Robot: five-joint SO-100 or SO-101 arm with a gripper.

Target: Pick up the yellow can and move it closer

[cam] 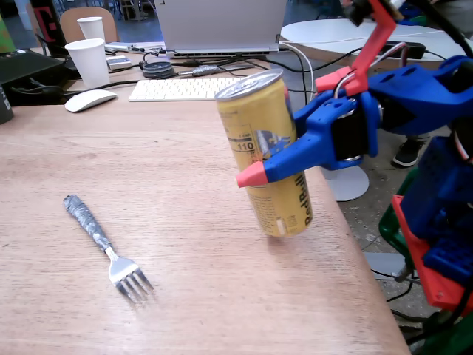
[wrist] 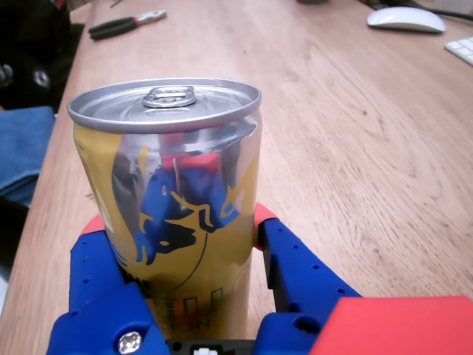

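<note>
Above table [cam: 148, 222] | tool [cam: 260, 171] grasping yellow can [cam: 267, 151] | can tilted, lifted

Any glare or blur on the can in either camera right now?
Fixed view: the can, held tilted in the gripper, looks slightly soft and the fork blurry. Wrist view: can sharp, its silver patch mirroring the blue and red fingers.

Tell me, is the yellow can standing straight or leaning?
Leaning. In the fixed view the yellow can tilts, top toward the left, gripped by the tool.
</note>
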